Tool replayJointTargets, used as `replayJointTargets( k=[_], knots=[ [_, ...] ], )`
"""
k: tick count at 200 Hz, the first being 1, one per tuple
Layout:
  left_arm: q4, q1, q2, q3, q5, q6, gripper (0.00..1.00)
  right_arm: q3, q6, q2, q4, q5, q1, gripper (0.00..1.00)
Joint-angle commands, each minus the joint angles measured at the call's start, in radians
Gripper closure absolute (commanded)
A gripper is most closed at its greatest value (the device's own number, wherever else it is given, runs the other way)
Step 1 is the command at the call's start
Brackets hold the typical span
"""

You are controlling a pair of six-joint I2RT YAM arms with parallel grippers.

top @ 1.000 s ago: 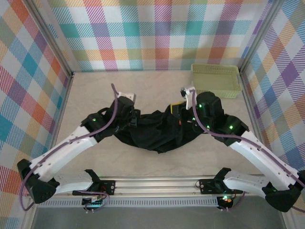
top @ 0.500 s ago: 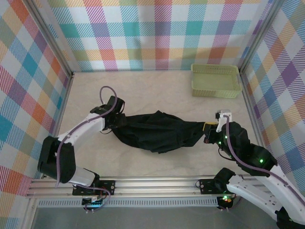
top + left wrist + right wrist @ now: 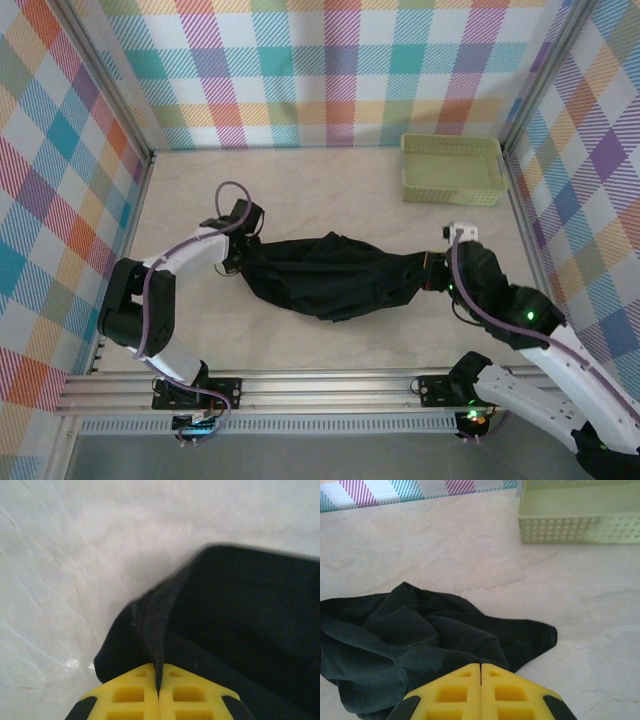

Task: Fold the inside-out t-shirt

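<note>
A pale marbled surface (image 3: 330, 190) carries the black t-shirt (image 3: 330, 280), which lies stretched between the two jaws. Both arms reach forward, the left low, the right higher up. The left jaws are closed, pinching a fold at one end. The right jaws are closed on the other end.

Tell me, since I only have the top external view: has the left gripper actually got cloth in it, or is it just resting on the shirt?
Observer: It has cloth. On the left wrist camera, the left gripper is shut, with a folded edge of the t-shirt pinched in the seam between its yellow fingers.
Operator: And the right side?
Observer: On the right wrist camera, the right gripper is shut too. Bunched fabric runs in under its tips, so it looks held, though the pinch point itself is hidden.
</note>
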Motion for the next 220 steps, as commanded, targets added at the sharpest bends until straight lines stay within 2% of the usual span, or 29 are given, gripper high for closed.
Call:
replayJointTargets(
  k=[1,20,44,62,91,128,169,220],
  knots=[
    [-0.103,0.047,-0.094,0.279,-0.051,0.038,1.00,0.270,-0.131,0.101,0.064,0.028,-0.045,1.00],
    [-0.191,0.057,-0.154,0.573,-0.118,0.074,1.00,0.557,-0.265,0.229,0.093,0.030,-0.067,1.00],
    [-0.247,0.057,-0.170,0.926,-0.121,0.147,1.00,0.903,-0.381,0.351,0.103,-0.013,-0.069,1.00],
    [-0.258,0.057,-0.199,1.057,-0.114,0.192,1.00,1.041,-0.429,0.388,0.118,-0.053,-0.070,1.00],
    [-0.206,0.057,-0.301,0.983,-0.048,0.235,1.00,1.083,-0.491,0.391,0.156,-0.060,-0.070,1.00],
    [-0.207,0.057,-0.367,0.827,-0.040,0.262,1.00,0.996,-0.498,0.379,0.176,-0.108,-0.069,1.00],
    [-0.292,0.057,-0.344,0.782,-0.046,0.252,1.00,0.908,-0.535,0.402,0.191,-0.010,-0.074,1.00],
    [-0.387,0.059,-0.272,0.744,-0.257,0.211,1.00,0.861,-0.398,0.437,0.096,-0.012,-0.178,1.00]
  ],
)
